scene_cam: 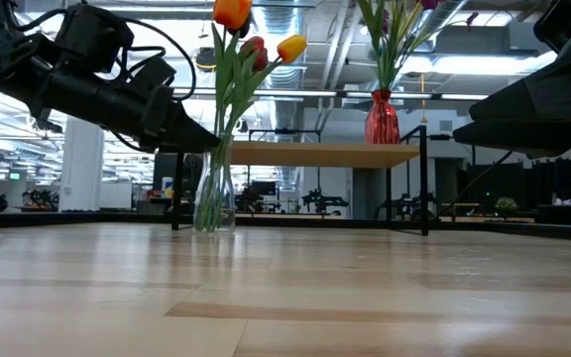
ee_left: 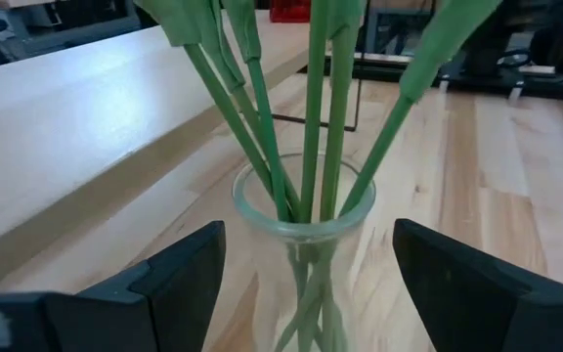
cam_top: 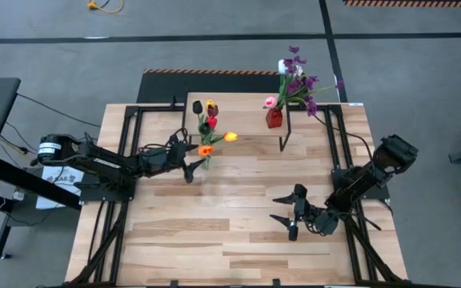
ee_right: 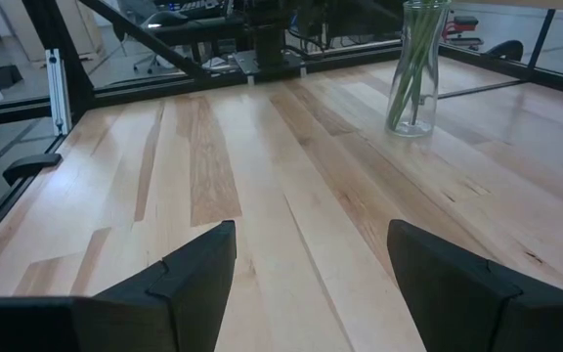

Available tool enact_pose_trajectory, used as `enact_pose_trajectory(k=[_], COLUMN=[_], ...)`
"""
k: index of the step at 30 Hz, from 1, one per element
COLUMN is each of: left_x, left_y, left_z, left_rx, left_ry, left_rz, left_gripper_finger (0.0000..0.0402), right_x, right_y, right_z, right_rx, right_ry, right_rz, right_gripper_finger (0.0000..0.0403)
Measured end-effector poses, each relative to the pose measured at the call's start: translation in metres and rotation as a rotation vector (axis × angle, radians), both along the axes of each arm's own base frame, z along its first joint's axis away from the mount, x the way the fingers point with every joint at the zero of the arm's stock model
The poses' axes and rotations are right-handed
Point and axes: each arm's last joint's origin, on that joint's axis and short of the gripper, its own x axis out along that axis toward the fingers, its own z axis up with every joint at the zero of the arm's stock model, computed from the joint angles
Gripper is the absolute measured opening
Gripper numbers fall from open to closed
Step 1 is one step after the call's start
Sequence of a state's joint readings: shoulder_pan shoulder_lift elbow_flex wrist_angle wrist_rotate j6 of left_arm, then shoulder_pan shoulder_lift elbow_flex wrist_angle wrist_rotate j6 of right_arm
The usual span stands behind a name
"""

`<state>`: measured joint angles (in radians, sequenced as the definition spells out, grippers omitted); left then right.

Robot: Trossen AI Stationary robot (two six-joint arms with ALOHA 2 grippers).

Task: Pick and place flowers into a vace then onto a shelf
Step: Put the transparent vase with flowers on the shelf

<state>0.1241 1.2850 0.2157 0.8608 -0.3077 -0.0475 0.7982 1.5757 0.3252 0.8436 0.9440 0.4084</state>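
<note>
L jaws (ee_left: 306, 269) astride clear glass vase (ee_left: 304, 256)

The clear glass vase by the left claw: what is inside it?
The clear glass vase holds several green tulip stems, crossing inside the neck. The left claw straddles it, open. Whether it holds water cannot be told.

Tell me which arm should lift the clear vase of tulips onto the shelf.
Left, probably. The left gripper is open with its fingers on either side of the clear vase, beside the shelf. The right gripper is open over bare table, well away.
</note>
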Motion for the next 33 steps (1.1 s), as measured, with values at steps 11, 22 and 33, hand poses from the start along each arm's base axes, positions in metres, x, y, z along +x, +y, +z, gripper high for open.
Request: enact_pose_trajectory(k=[11,22,33], left_x=[-0.001,-0.001,0.001], left_y=[0.010,0.011,0.011], left_z=[0.001,0.001,0.004], left_rx=[0.008,0.039,0.056], left_ry=[-0.001,0.012,-0.002], left_rz=[-0.056,-0.102,-0.102], left_gripper_finger=[0.0286,0.0286,0.0286], right_x=[0.000,0.000,0.000], right_y=[0.000,0.000,0.000], right_z=[0.000,0.000,0.000], right_rx=[0.000,0.001,0.001], right_ry=[-0.001,-0.001,-0.001], right_rz=[0.000,-0.002,-0.002], right_gripper_finger=[0.0260,0.0260,0.0260])
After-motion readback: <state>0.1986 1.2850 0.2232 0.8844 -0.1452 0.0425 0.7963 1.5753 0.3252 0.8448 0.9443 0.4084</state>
